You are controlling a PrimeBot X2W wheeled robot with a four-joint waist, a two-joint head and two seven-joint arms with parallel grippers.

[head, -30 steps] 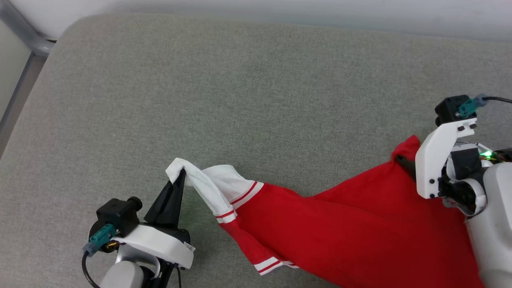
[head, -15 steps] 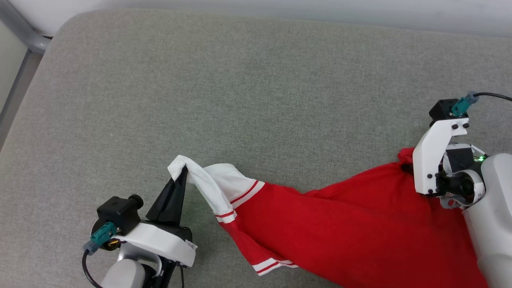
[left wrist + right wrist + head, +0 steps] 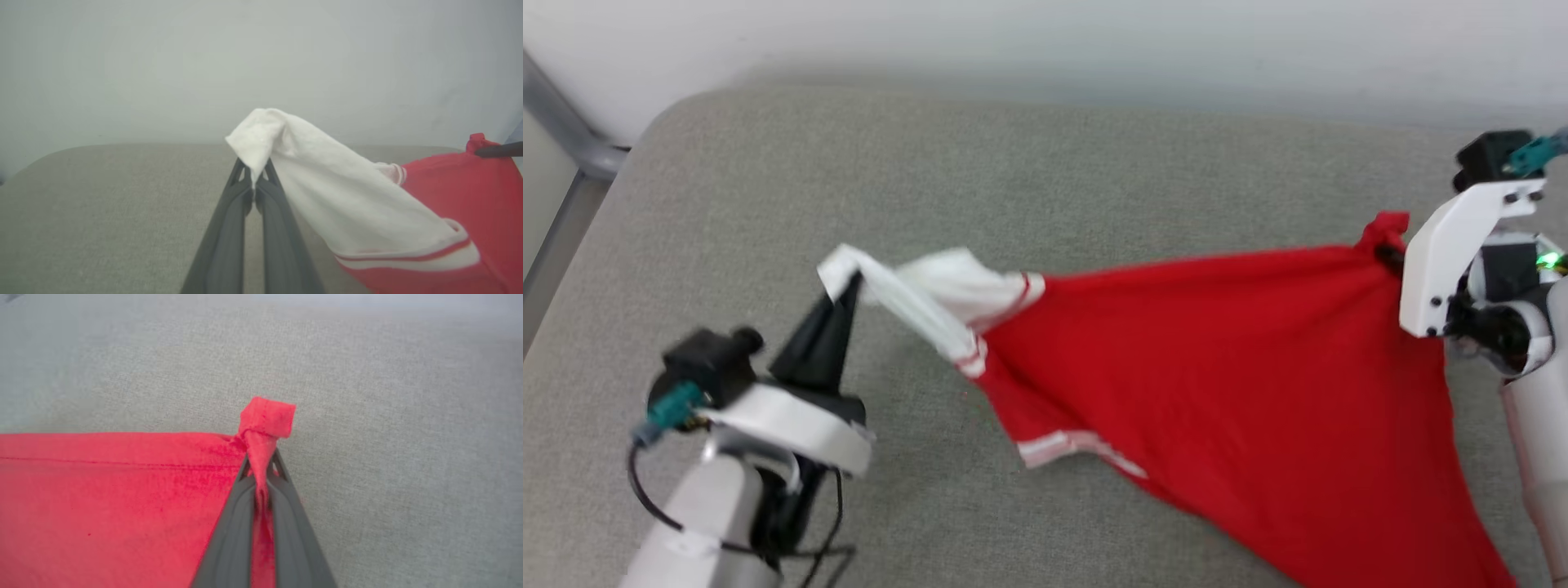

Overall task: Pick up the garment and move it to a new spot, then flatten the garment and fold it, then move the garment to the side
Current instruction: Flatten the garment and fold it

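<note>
Over a grey cushioned surface, the garment hangs stretched between the left gripper, clamped on a white sleeve, and the right gripper, clamped on a red corner, so carrying it well likely means moving both arms evenly and keeping it taut.

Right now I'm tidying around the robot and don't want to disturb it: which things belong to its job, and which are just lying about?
Part of the job: the shirt, stretched between the left gripper, shut on its white sleeve, and the right gripper, shut on a red corner.
Just there: the grey cushion under it, the metal bar, the wall.
</note>
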